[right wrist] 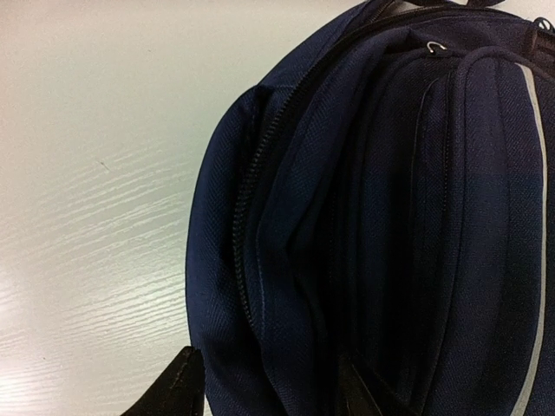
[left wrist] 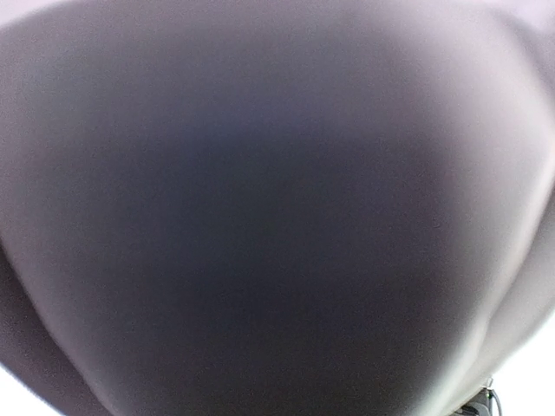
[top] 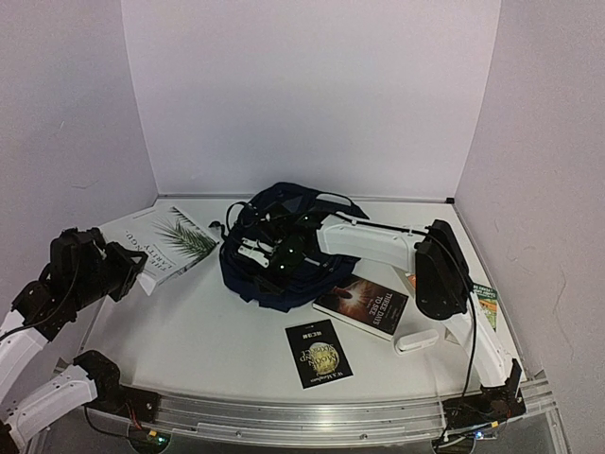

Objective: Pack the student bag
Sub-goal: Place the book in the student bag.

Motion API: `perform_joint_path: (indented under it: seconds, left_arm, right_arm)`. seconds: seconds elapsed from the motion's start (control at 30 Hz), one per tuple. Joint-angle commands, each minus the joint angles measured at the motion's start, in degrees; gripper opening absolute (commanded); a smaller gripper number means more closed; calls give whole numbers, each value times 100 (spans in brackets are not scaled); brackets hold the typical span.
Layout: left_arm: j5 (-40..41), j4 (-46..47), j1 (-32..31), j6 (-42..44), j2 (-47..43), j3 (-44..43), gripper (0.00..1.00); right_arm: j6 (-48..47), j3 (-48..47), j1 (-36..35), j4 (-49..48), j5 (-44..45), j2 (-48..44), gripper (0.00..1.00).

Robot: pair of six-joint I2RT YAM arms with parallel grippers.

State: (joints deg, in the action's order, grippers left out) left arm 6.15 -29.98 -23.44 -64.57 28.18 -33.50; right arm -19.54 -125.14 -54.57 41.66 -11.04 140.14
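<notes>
One student bag (top: 274,200); one palm-cover book (top: 171,240); one black booklet (top: 319,354).

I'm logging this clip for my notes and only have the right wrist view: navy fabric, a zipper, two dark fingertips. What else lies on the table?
Observer: In the top view, a dark book lies to the right of the student bag, nearer the arm bases.
Operator: Anything on the other side?
Observer: A white book with a palm leaf is held up to the left of the bag, apart from it.
Operator: And where is the other arm?
Observer: The left gripper holds that book by its near left edge, well away from the bag.
</notes>
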Motion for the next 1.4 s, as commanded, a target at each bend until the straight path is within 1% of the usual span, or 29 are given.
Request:
perform_joint_path:
  seconds: [0.0,0.13,0.2,0.27,0.4,0.53,0.67,0.97,1.03,1.13,1.17,1.23,1.27,1.37]
  left_arm:
    - [-26,277,5,-25,-140,21,2]
    - [-32,293,14,-29,-141,46,2]
    - [-49,337,9,-29,-110,46,2]
    - [-72,377,10,-17,-65,36,2]
    - [-72,383,9,8,-57,10,2]
    - [-53,341,4,6,-108,18,2]
    - [-62,341,9,-15,-111,56,2]
    - [-140,296,3,-66,-170,107,2]
    - [-143,264,12,-79,-192,107,2]
    - [-175,227,1,-98,-229,128,2]
    - [-195,226,12,-110,-254,145,2]
    - [-273,236,9,-124,-321,202,1]
    - [-341,272,8,-119,-385,236,1]
    - [-566,451,10,-65,-632,344,1]
  right_arm:
    - [-29,-165,37,16,443,-35,50]
    - [-17,-264,42,2,495,-217,49]
    - [-41,-347,52,-15,656,-213,47]
    - [-64,-398,80,-28,738,-161,44]
    - [-11,-418,157,-46,712,-46,35]
    - [24,-329,176,-65,674,16,29]
    - [2,-244,177,-69,625,96,29]
    - [-71,83,169,-42,516,97,40]
    - [-113,132,136,-24,509,78,41]
    - [-176,87,106,-12,622,55,29]
    - [-174,37,106,-9,663,33,21]
    - [-124,-107,105,-22,772,-41,3]
    - [-76,-223,107,-21,840,-83,0]
    - [114,-576,115,-19,1051,-242,0]
